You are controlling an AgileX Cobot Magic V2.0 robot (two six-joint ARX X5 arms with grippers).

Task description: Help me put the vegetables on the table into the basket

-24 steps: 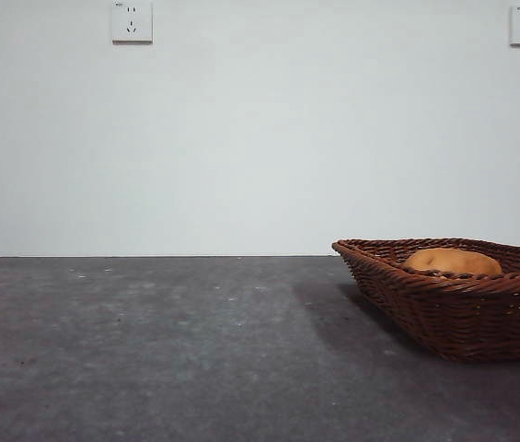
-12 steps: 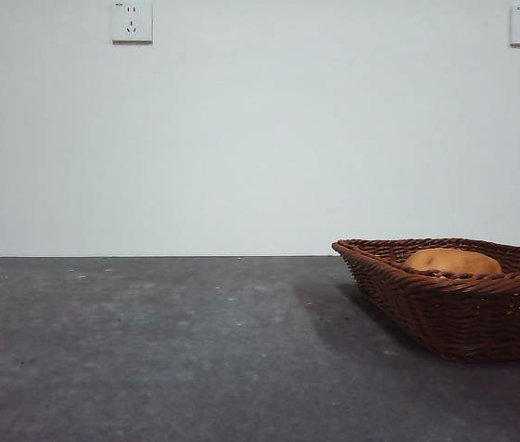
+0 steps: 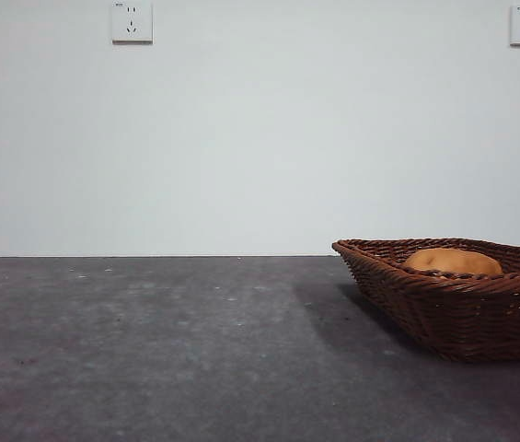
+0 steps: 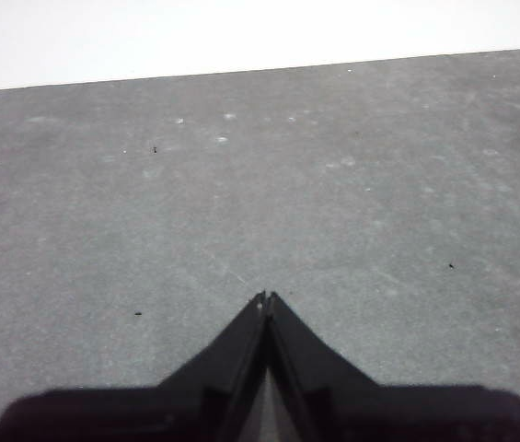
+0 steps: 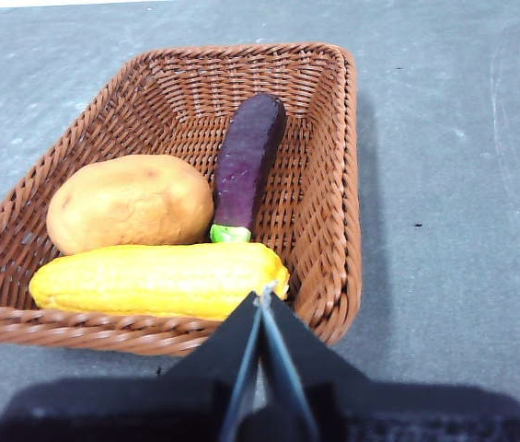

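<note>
The brown wicker basket [image 5: 329,184] stands on the dark grey table [image 5: 462,184]; it also shows at the right of the front view [image 3: 462,318]. Inside it lie the yellow corn cob [image 5: 158,279], the brown potato [image 5: 129,201] and the purple eggplant [image 5: 246,161] with its green stem. Only the potato's top [image 3: 451,261] shows over the rim in the front view. My right gripper [image 5: 263,296] is shut and empty, above the basket's near rim by the corn. My left gripper [image 4: 266,298] is shut and empty over bare table [image 4: 260,184].
A white wall with two sockets [image 3: 132,21] stands behind the table. The table's far edge meets the wall. No arm shows in the front view.
</note>
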